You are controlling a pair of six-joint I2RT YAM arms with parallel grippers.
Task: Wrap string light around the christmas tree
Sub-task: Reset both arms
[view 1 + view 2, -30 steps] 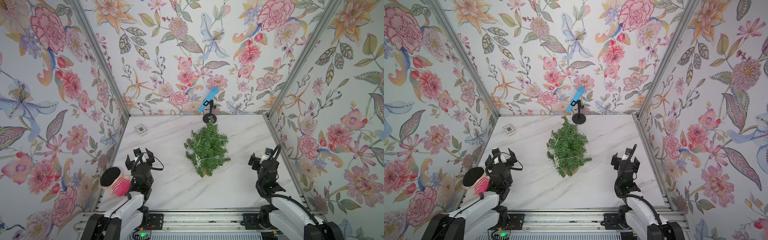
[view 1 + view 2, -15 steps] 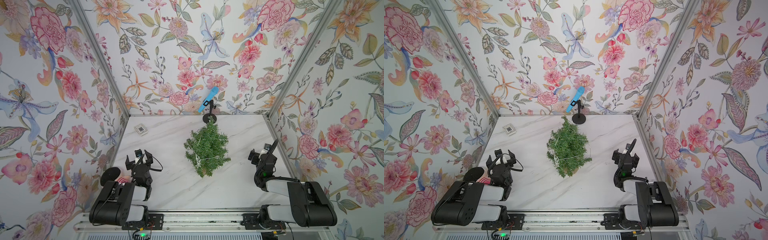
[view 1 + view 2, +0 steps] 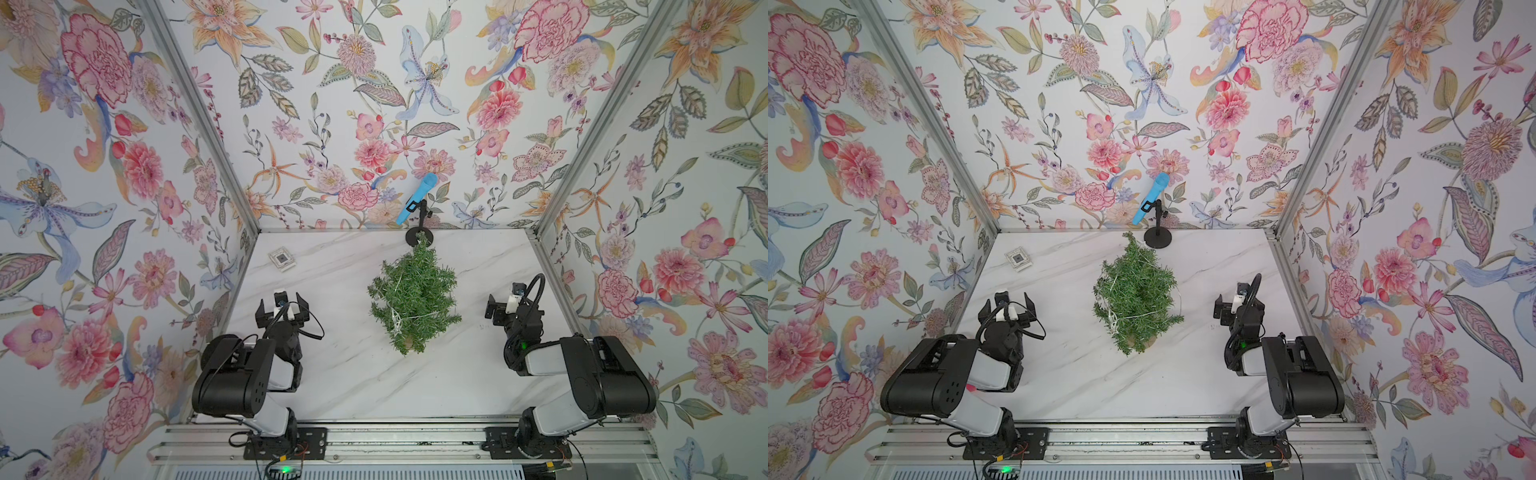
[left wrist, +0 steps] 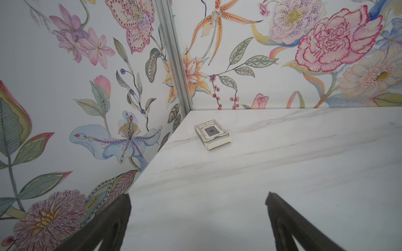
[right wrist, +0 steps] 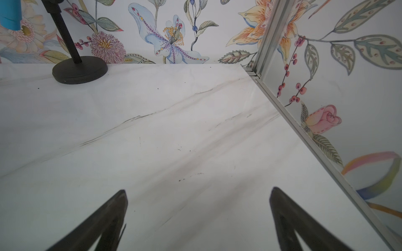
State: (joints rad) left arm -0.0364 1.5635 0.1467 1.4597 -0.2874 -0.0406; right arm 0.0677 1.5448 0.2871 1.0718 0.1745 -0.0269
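The white table (image 3: 374,382) has the christmas tree (image 3: 415,299) standing in its middle. The left gripper (image 4: 198,194) and right gripper (image 5: 199,190) sit on either side, well apart from it, jaws wide open, holding nothing. The thin string light (image 3: 396,321) hangs on the tree.

White, grey-veined marble-look tabletop (image 3: 353,374): smooth, faint sheen. Bushy green christmas tree (image 3: 415,291): bristly, plastic-looking needles. Thin silvery string light (image 3: 395,322): shiny wire. Round black stand base (image 5: 80,70): matt. Corner frame posts (image 3: 199,112): brushed metal.
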